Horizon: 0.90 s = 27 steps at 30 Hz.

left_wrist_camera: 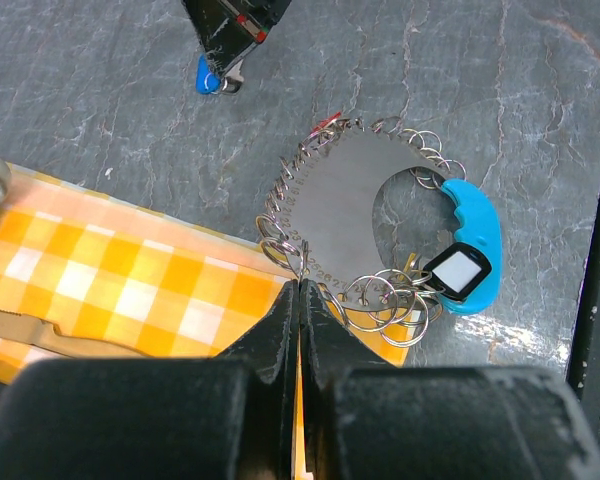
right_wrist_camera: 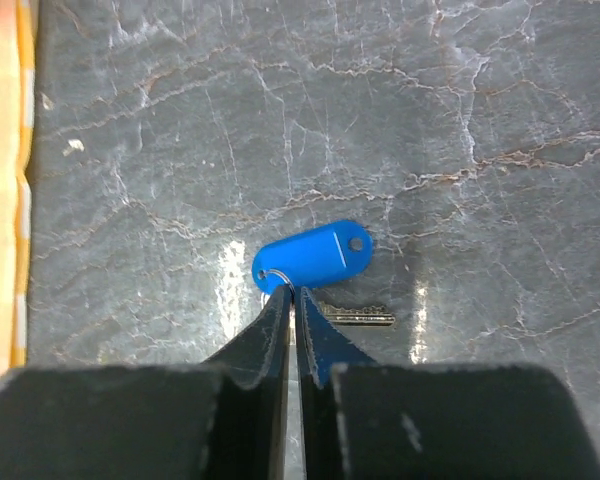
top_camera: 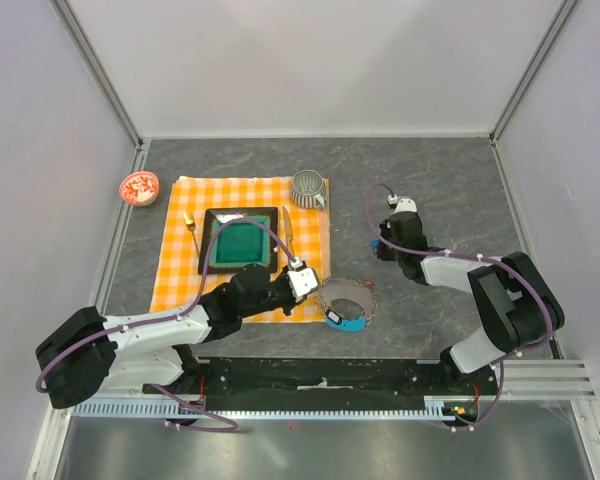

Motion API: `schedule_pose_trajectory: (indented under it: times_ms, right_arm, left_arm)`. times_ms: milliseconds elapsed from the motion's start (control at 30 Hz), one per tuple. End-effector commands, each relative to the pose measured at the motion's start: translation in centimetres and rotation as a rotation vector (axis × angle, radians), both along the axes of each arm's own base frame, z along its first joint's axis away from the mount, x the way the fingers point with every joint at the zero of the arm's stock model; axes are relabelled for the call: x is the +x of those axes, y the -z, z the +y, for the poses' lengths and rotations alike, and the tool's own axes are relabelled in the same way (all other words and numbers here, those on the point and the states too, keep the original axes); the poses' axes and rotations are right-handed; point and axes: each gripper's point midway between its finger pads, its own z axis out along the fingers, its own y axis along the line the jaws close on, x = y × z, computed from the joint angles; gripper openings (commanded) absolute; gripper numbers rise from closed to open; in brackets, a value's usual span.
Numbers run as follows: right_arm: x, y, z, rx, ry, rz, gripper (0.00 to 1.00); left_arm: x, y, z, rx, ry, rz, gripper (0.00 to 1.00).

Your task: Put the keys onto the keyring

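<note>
Right hand (right_wrist_camera: pixel 292 291), closed, seemingly pinches the ring of the blue-tagged key (right_wrist_camera: pixel 312 255) lying on the tabletop (right_wrist_camera: pixel 480 120). Left hand (left_wrist_camera: pixel 300 284), closed, hovers near the keyring (left_wrist_camera: pixel 330 200), well apart. Risk: the thin ring slips and the key drops.

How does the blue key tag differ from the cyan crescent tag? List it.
The blue key tag is a straight, deep-blue oblong; the cyan crescent tag is curved and paler. The oblong carries one key; the crescent sits among many wire rings. Both lie flat on the table.
</note>
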Motion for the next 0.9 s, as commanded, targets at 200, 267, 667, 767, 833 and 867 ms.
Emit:
schedule_pose_trajectory:
  times_ms: [200,267,667,767,833,867]
  right_arm:
    - [-1.0,-4.6,1.5,0.03,-0.104,0.008,0.35]
    - [-0.2,-6.8,1.4,-0.01,-0.132,-0.003,0.38]
    - [2.1,-4.9,1.9,-0.034,-0.395,0.277,0.39]
    - [2.1,-3.5,1.9,-0.023,-0.456,0.339,0.37]
    - [2.1,-3.1,1.9,-0.025,-0.473,0.368,0.37]
    - [2.0,-2.3,1.8,-0.031,-0.485,0.391,0.37]
  left_arm:
    - [0.8,-2.6,-0.3,-0.074,-0.018,-0.067,0.02]
    - [0.7,-2.6,-0.3,-0.074,-0.017,-0.065,0.02]
    - [0.6,-2.6,-0.2,-0.076,-0.014,-0.061,0.02]
    - [0.6,-2.7,-0.2,-0.076,-0.015,-0.06,0.02]
    - [0.6,-2.8,-0.2,-0.076,-0.014,-0.064,0.02]
    - [0.6,-2.7,-0.2,-0.076,-0.014,-0.062,0.02]
